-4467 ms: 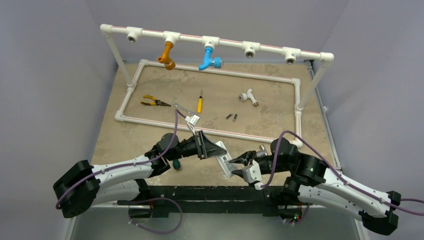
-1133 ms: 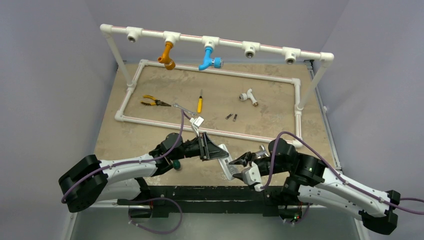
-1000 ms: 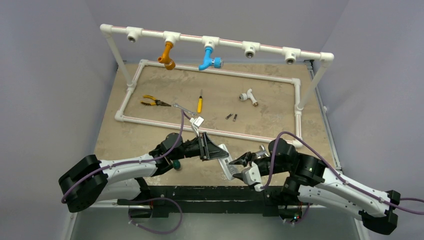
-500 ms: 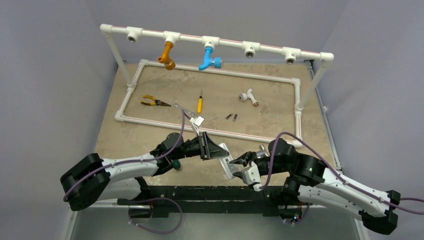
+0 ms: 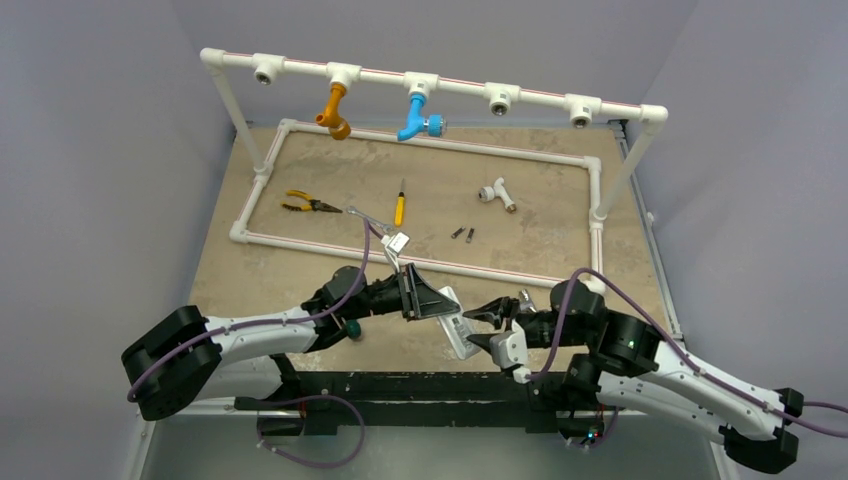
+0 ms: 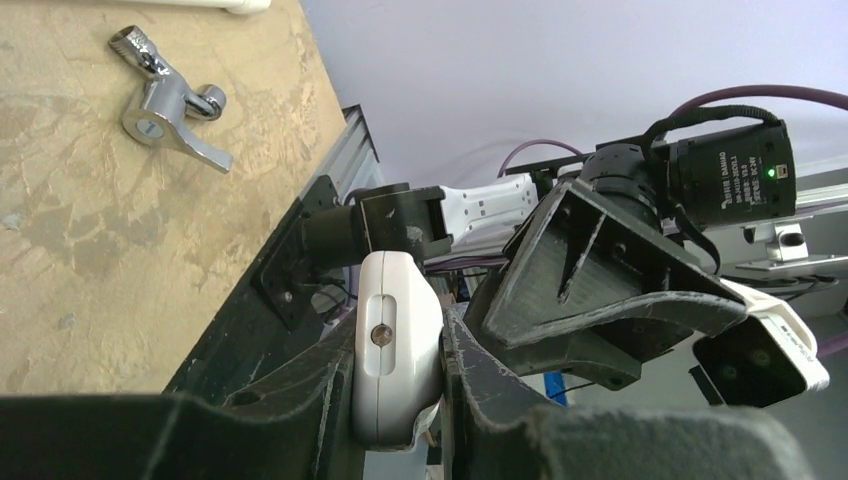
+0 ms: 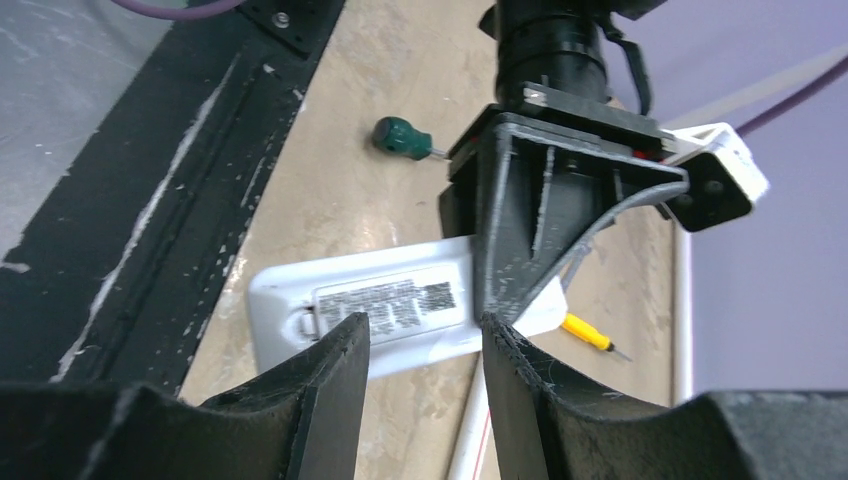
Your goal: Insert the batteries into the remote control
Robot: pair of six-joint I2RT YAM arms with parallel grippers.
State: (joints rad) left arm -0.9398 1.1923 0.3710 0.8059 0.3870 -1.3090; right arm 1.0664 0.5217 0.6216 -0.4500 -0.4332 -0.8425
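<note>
My left gripper [image 5: 428, 305] is shut on the white remote control [image 5: 456, 328], holding it above the table's near edge. In the left wrist view the remote control [image 6: 394, 345] sits end-on, pinched between both fingers of the left gripper [image 6: 397, 335]. My right gripper [image 5: 492, 325] stands open just right of the remote's free end. In the right wrist view the right gripper [image 7: 420, 330] has nothing between its fingers, and the remote control [image 7: 370, 305] lies beyond them, its labelled back facing the camera. The two batteries [image 5: 463, 234] lie on the table inside the pipe frame.
A white pipe frame [image 5: 420, 262] with an orange tap [image 5: 335, 112] and a blue tap [image 5: 415, 115] borders the table. Pliers [image 5: 305, 204], a yellow screwdriver [image 5: 399, 207], a pipe tee [image 5: 495, 192], a wrench, a silver tap fitting [image 6: 170, 100] and a green-handled screwdriver [image 7: 395, 135] lie about.
My right arm has barely moved, and its jaws still stand off the remote's end. The left gripper keeps its hold in the same place.
</note>
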